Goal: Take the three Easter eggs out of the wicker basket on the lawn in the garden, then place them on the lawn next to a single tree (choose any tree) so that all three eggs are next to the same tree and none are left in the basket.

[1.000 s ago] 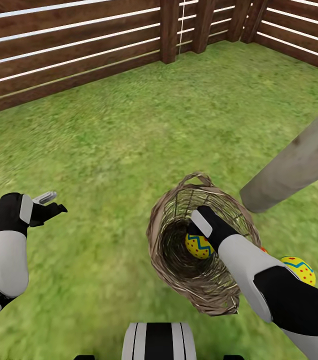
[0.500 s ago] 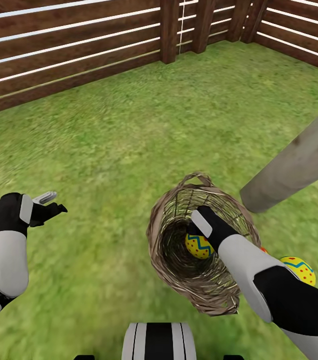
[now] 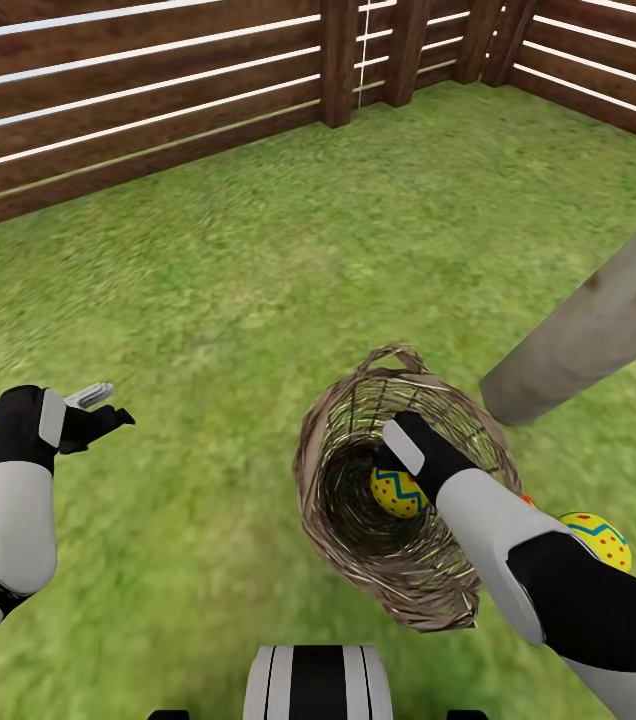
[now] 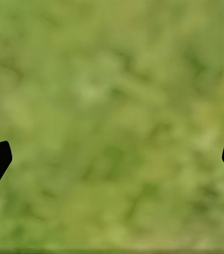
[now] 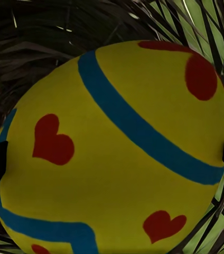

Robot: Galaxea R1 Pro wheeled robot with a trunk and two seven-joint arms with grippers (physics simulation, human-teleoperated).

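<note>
right gripper [image 3: 390,470] sits down inside the wicker basket [image 3: 343,440], the last egg [image 3: 398,492] just ahead between wide-set fingers, seemingly bracketed but not yet clamped. egg's long axis hard to judge. left gripper [image 3: 108,405] open, idle over lawn [image 3: 258,270], far left.

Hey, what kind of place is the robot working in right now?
Most likely a fenced garden or backyard, rendered in simulation. Green lawn covers the ground, a dark brown slatted wooden fence encloses it, and a pale tree trunk rises beside the wicker basket.
</note>
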